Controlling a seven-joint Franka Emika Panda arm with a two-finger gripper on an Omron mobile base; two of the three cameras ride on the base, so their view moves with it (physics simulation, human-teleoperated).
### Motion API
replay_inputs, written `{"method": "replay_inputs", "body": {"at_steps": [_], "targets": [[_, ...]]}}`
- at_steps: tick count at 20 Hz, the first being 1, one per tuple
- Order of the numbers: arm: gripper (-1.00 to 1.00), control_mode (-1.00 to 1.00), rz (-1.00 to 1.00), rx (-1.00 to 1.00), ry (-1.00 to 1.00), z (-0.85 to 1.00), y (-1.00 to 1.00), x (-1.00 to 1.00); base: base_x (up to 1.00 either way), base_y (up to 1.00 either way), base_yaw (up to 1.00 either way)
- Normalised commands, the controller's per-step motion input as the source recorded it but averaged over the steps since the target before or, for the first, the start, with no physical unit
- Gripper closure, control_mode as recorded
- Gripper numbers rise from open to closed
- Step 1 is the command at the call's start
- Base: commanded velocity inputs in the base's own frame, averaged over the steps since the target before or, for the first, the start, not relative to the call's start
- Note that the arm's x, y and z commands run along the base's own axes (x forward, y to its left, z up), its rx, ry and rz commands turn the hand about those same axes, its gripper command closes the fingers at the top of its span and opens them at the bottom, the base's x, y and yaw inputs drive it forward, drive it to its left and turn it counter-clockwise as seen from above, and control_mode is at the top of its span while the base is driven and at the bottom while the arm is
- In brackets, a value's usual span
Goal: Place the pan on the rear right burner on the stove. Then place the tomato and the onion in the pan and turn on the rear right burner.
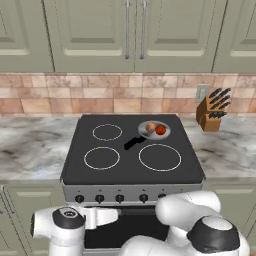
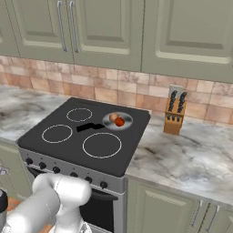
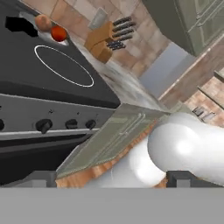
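The pan [image 1: 154,129] sits on the stove [image 1: 132,172] at the rear right burner, toward 1 o'clock on the black glass in the left base view, with its black handle pointing out toward 7 o'clock. Inside it lie the onion [image 1: 150,127] and the tomato [image 1: 160,130], just beside each other, the onion on the 9 o'clock side of the tomato. The pan covers the burner's ring, so the ring itself cannot be made out. The large front right ring [image 1: 159,157] lies bare just in front of the pan at 6 o'clock.

The end effector [image 3: 111,179] is down low in front of the stove, well apart from the pan, its two dark fingertips [image 3: 41,178] standing wide apart with nothing between them. In the hand view the row of black knobs [image 3: 44,126] on the steel front shows at 9 o'clock.

A wooden knife block [image 1: 212,111] stands on the marble table [image 1: 30,147] at 3 o'clock of the stove, against the tiled wall [image 1: 60,95], beneath the green cabinets [image 1: 135,35].
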Motion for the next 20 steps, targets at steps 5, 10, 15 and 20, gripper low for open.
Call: {"method": "replay_inputs", "body": {"at_steps": [5, 10, 15, 20], "targets": [[-1.00, -1.00, 0.13, 0.00, -0.50, -0.02, 0.00, -0.44, 0.00, 0.00, 0.00], [-1.00, -1.00, 0.11, 0.00, -0.33, 0.00, -0.12, -0.03, 0.00, 0.00, 0.00], [-1.00, -1.00, 0.03, 0.00, -0.02, -0.02, -0.04, 0.19, 0.00, 0.00, 0.00], [-1.00, -1.00, 0.00, 0.00, 0.06, -0.23, 0.02, 0.49, 0.00, 0.00, 0.00]]}}
